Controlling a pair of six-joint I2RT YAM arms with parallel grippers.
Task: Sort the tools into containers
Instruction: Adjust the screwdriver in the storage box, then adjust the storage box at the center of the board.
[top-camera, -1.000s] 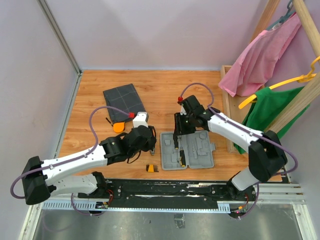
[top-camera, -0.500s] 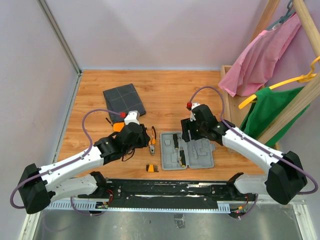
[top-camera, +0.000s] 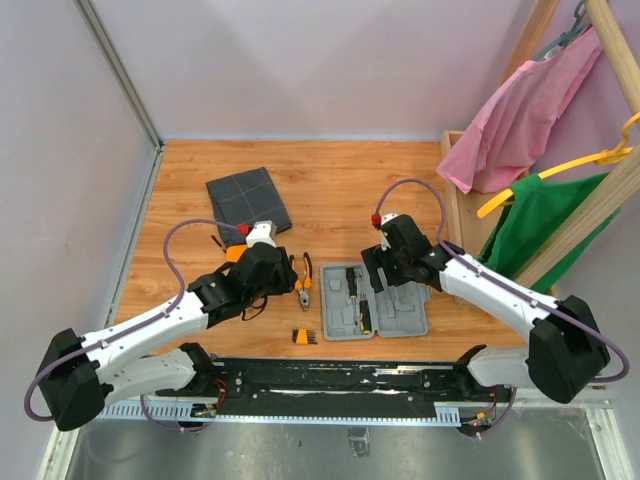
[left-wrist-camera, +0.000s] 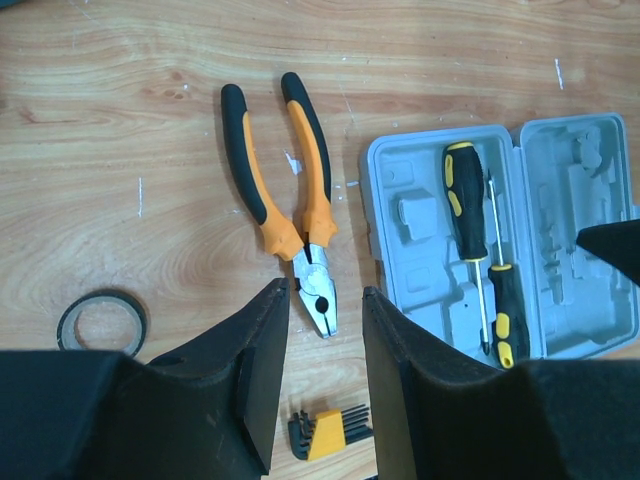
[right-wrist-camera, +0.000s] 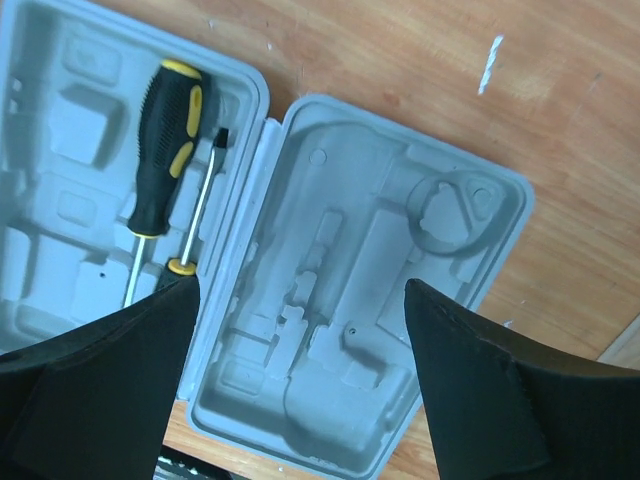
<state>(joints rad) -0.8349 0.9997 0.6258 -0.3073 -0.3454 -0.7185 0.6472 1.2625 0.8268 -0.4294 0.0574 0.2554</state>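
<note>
Two arms reach out over a wooden table (top-camera: 340, 190). Closest to their bases lies the small orange bit holder (top-camera: 302, 335), with dark bits sticking out of one side. Just past it, the light grey case (top-camera: 405, 315) lies open and flat, its two halves side by side. Two screwdrivers (left-wrist-camera: 464, 205) with black and yellow handles lie in its left half, head to tail. In the right wrist view a black finger covers the handle of one of them.

The right gripper (right-wrist-camera: 300, 290) hangs over the case, its jaws spread wide with nothing in them.

Left of the case lie the pliers (left-wrist-camera: 290, 200), orange and black handles pointing away from the arms. The left gripper (left-wrist-camera: 325, 295) hangs beside the pliers. Its jaws are partly apart and hold nothing.

The black tape ring (left-wrist-camera: 100, 322) sits on the wood left of the pliers. From above, the left arm hides it.

Farther back, the round orange piece (top-camera: 236, 254) peeks out beside the left wrist. A tiny dark thing next to it is too small to make out.

Farthest away lies the dark grey pouch (top-camera: 247, 198), flat, with grid lines.
</note>
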